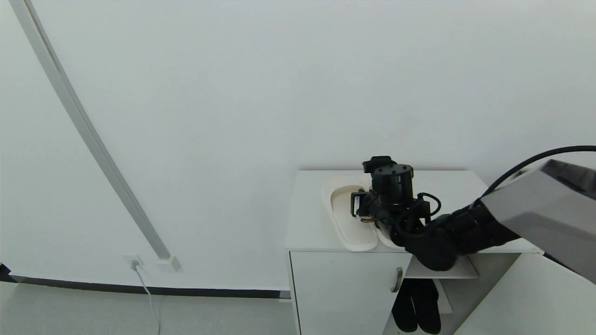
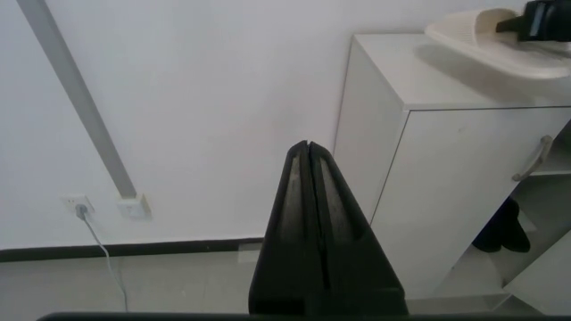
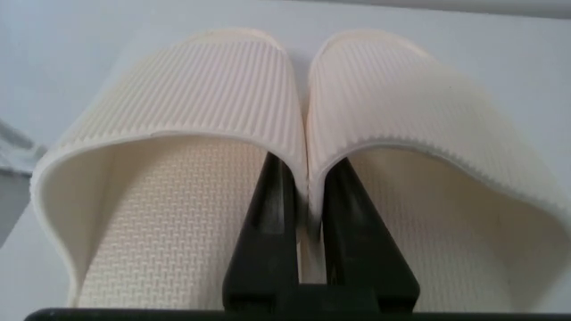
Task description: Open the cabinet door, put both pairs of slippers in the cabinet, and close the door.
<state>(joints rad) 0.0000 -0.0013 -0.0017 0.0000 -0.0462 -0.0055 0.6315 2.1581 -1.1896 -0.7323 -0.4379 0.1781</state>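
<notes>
A pair of cream slippers (image 1: 350, 222) is held side by side just above the white cabinet (image 1: 311, 218). My right gripper (image 3: 302, 209) is shut on the slippers (image 3: 178, 107), one finger inside each, pinching their two inner walls together. From the head view, the right gripper (image 1: 362, 210) sits over the pair's far end. A black pair (image 1: 416, 304) stands on the cabinet's lower shelf behind the open right door (image 1: 512, 298). The left door (image 1: 344, 293) is closed. My left gripper (image 2: 310, 178) is shut on nothing, off to the left of the cabinet (image 2: 446, 169).
A wall socket with a plugged cable (image 1: 135, 264) sits low on the wall left of the cabinet, below a slanted grey conduit (image 1: 88, 130). Bare floor lies left of the cabinet. An inner shelf (image 1: 442, 272) shows under the top board.
</notes>
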